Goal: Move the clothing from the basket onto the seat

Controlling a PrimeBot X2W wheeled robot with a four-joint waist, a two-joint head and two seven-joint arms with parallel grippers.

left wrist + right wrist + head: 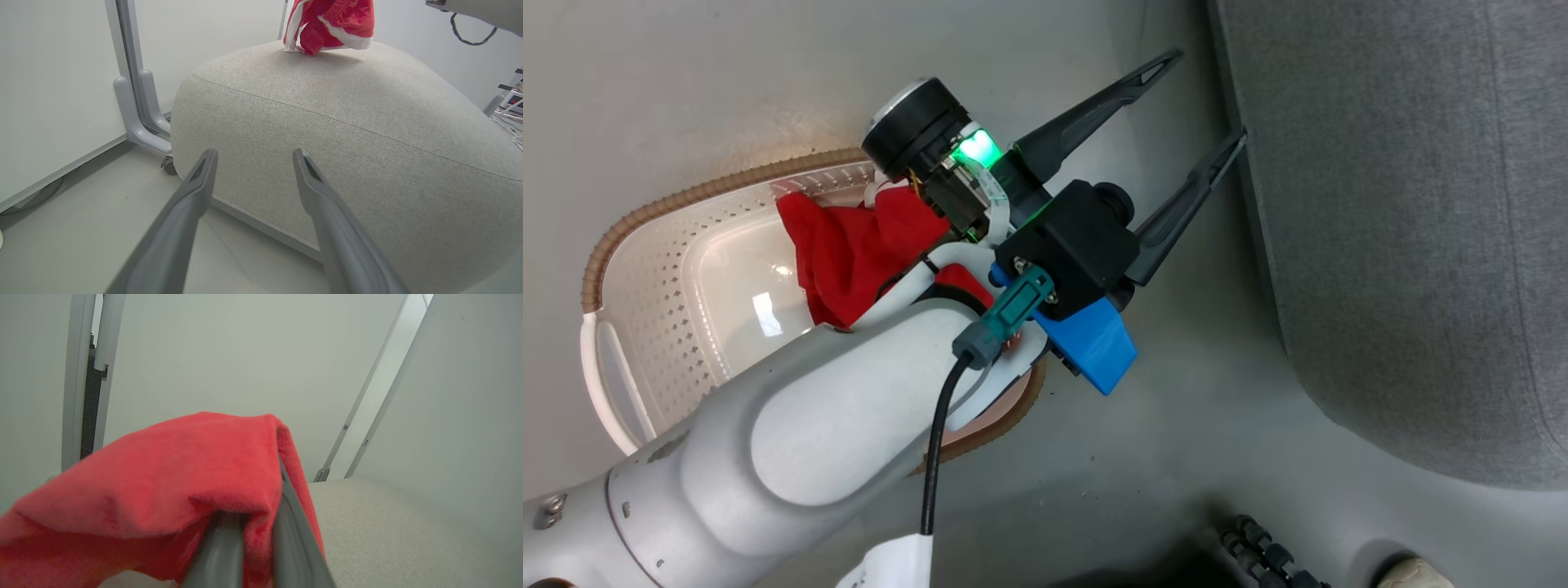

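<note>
The clothing [163,477] — judged soft, light, limp — is pinched at a bunched fold in the closed right claw [255,535] over the seat [347,134], more being seen in the basket [637,278] (left claw [253,159] spread wide, empty).

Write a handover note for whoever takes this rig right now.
Left gripper: jaws open, empty, pointing at the large grey fabric cushion seat.
Right gripper: shut on a bright red soft garment with white trim, at the seat's top; not yet released.
Another red garment lies in the oval cream perforated plastic basket.
To do: release on the seat, then fetch the basket garment.
</note>
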